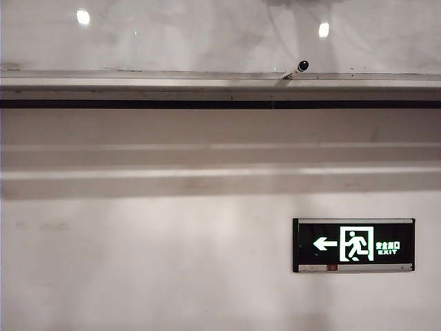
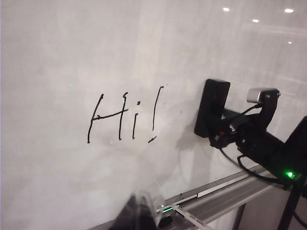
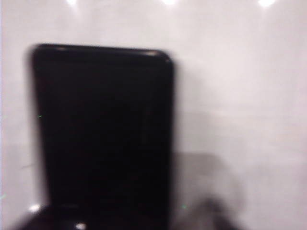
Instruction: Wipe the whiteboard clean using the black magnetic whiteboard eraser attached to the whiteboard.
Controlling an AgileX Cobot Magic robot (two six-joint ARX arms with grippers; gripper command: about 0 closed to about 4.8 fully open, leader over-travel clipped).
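My right tool (image 2: 221,135) sits at the lower end of the black eraser (image 2: 212,106), which stands upright, stuck flat to the whiteboard (image 2: 72,57). From the left wrist view I cannot tell whether its fingers are apart or together, nor whether they touch the eraser. The right wrist view does not settle it either. There the eraser (image 3: 103,134) fills much of the left half of the picture as a blurred dark slab against the board (image 3: 240,96), very close to the lens.

My left tool (image 2: 141,213) is only a dark blur at the edge of its own view, fingers together, holding nothing, low down near the silver ledge (image 2: 230,191).

Just beside the eraser, the left wrist view shows "Hi!" (image 2: 125,120) written in black on the board.

The exterior view shows neither tool and neither eraser nor writing. It shows a strip of whiteboard (image 1: 207,34), the ledge (image 1: 138,81) with a marker (image 1: 297,68) lying on it, and lower down an exit sign (image 1: 353,245) on the wall (image 1: 138,262).
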